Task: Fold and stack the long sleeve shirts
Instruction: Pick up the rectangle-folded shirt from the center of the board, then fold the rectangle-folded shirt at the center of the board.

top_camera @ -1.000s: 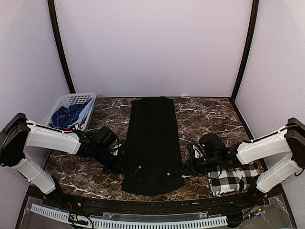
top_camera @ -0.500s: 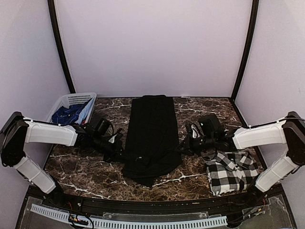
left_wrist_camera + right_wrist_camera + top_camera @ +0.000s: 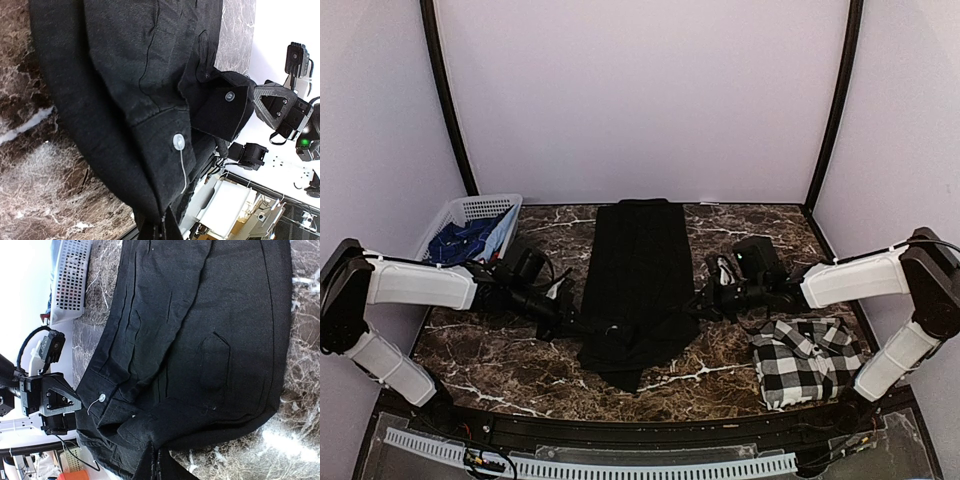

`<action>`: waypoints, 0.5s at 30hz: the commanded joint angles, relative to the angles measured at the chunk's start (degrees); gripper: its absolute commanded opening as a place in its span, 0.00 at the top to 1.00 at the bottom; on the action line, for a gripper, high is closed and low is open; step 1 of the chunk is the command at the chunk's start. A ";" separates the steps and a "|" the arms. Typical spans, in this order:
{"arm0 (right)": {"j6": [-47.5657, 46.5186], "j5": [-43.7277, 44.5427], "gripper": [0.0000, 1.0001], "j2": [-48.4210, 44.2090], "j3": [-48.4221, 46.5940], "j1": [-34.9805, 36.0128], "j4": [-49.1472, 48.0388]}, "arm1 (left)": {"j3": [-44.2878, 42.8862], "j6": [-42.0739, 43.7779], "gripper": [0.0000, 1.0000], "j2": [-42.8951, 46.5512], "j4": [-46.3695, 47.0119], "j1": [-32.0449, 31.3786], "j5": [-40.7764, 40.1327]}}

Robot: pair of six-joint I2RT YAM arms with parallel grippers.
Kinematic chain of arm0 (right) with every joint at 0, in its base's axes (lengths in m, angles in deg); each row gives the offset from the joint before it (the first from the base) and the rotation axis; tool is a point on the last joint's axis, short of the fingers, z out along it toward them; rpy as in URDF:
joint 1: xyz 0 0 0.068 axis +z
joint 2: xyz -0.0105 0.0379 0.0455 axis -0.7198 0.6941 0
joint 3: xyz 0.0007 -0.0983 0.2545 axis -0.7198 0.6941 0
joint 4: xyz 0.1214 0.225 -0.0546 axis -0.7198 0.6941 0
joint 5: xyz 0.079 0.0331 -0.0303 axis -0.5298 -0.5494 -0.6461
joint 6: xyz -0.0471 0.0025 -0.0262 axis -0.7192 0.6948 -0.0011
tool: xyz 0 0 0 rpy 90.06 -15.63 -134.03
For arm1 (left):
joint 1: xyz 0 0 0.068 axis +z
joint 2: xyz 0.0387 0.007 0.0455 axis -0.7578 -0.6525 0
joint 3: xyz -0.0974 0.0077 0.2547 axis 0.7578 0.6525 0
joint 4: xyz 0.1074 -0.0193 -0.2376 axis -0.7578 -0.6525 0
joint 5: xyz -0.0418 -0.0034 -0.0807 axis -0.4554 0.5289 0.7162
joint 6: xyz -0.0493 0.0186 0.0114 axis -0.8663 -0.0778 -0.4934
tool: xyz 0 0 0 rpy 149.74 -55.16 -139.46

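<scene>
At its edges, left fingers [image 3: 566,322] and right fingers [image 3: 704,305] clamp the black shirt [image 3: 638,265].

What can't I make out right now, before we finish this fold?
- Left gripper fingertips: top view, dark against black shirt; wrist view, wrapped in cloth.
- Right gripper: same.
- Basket contents: top view, too small; mostly blue fabric shows.
- Checked shirt: outside both wrist views.

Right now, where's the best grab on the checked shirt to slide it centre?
Probably the left edge of the checked shirt, approached from the middle of the table, pinching down through every layer. It lies as a folded bundle; that edge faces bare marble, while the right arm crowds its right side.
</scene>
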 commanded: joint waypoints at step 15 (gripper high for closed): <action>2.68 -0.35 1.00 -1.30 3.68 0.93 -5.66 | 4.12 -2.03 1.00 -0.16 2.17 -0.15 1.57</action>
